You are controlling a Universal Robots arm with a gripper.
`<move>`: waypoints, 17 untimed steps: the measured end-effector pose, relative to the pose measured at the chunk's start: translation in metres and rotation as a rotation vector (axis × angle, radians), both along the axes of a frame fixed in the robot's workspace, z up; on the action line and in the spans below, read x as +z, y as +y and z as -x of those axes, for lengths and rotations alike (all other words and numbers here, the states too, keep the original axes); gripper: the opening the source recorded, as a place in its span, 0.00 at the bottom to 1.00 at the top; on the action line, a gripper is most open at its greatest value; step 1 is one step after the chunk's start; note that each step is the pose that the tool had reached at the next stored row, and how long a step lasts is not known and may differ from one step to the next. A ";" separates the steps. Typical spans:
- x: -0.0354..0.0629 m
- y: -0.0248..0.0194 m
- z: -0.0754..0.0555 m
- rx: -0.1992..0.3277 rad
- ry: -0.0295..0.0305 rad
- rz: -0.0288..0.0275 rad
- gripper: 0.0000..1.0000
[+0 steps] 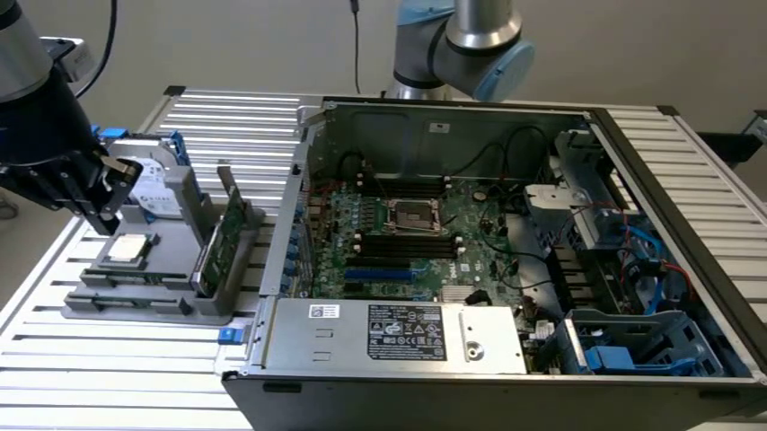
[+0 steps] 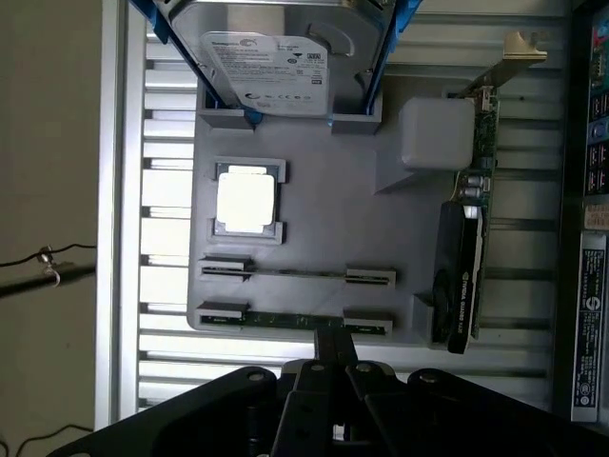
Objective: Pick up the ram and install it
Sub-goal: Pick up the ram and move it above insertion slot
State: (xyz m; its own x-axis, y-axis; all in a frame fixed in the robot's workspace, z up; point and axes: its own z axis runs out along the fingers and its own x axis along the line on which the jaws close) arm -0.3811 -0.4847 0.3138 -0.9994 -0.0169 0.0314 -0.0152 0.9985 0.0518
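Note:
The ram (image 2: 295, 322) is a thin green stick lying edge-up in the outer slot of the grey holder tray (image 2: 314, 228), between two small grey end brackets. My gripper (image 2: 333, 350) hovers well above it with its black fingers pressed together and nothing between them. In the exterior view the gripper (image 1: 106, 215) hangs above that tray (image 1: 144, 305) on the exterior view's left, clear of its parts. The motherboard (image 1: 408, 238) with its dark memory slots lies inside the open computer case (image 1: 455, 121) to the exterior view's right.
The tray also carries a silver hard drive in a blue frame (image 2: 285, 57), a square processor (image 2: 247, 198) and an upright graphics card (image 2: 461, 257). A second slot (image 2: 295, 274) runs parallel to the ram. The case wall (image 1: 294, 215) stands next to the tray, and a power supply (image 1: 396, 330) sits at the case's front.

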 end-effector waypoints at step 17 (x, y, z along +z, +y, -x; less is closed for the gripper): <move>-0.0086 -0.0002 0.004 0.255 -0.0017 -0.0081 0.11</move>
